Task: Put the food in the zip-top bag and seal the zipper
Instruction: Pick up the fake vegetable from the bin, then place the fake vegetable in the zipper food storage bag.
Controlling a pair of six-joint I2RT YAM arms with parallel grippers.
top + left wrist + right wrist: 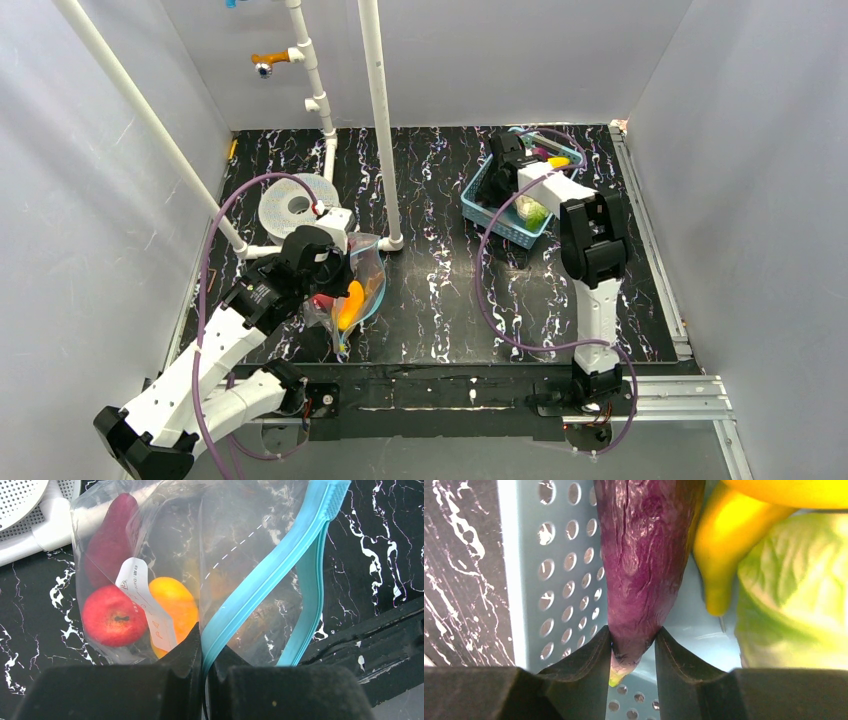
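Observation:
The clear zip-top bag (240, 555) lies on the black marbled table at the near left, also seen from above as the bag (368, 280). Inside it are a red apple (112, 615), an orange-yellow piece (172, 605) and a dark magenta piece (110, 540), behind a white label (142, 595). My left gripper (205, 652) is shut on the light-blue zipper (270, 575), whose two strips stand apart further along. My right gripper (633, 645) is down in the light-blue basket (559, 580), its fingers pressed on both sides of a purple eggplant's (646, 555) tip. Beside the eggplant lie a yellow banana (724, 545) and a green leafy piece (794, 590).
The basket (500, 215) stands at the far right of the table. White pipe posts (380, 120) rise mid-table, and a white perforated spool (295, 205) lies just behind the bag. A metal rail (640, 395) runs along the near edge. Grey walls close in three sides.

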